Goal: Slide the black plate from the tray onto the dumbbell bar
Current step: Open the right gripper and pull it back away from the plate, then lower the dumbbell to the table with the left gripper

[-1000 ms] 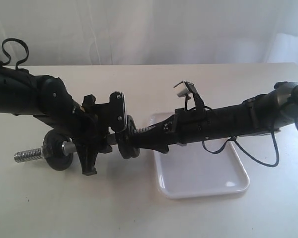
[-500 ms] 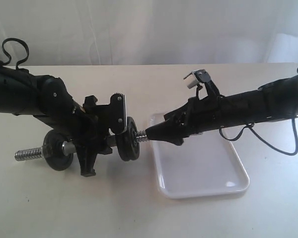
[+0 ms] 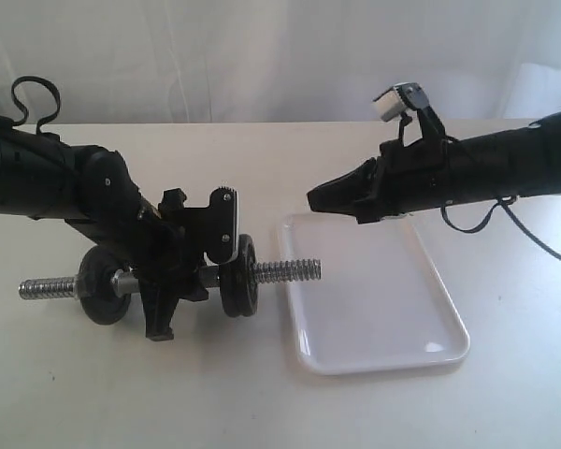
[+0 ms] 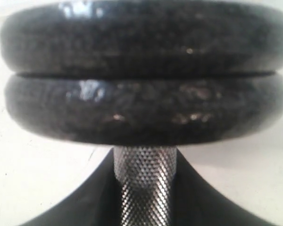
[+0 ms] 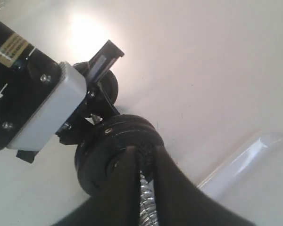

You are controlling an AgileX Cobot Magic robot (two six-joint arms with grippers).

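Exterior: grips bar [image 3: 285,271] mid-length in left gripper [image 3: 168,281] jaws, level over surface [image 3: 75,393]. Carries plate [image 3: 247,285] on bar, flush against matching disc [image 3: 230,285], near tray [image 3: 383,360]. Hangs right gripper [image 3: 316,199] above tray, jaws nearly together, holding nothing.
Left wrist: shows plate [image 4: 141,42] behind disc [image 4: 141,108] on knurled bar [image 4: 144,188].
Right wrist: shows plate [image 5: 101,162] apart from jaws.

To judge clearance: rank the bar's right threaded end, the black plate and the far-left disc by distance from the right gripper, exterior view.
From the right gripper:
1. Right threaded end, the bar's tip nearest it.
2. Black plate, mid-bar.
3. Far-left disc, opposite side.
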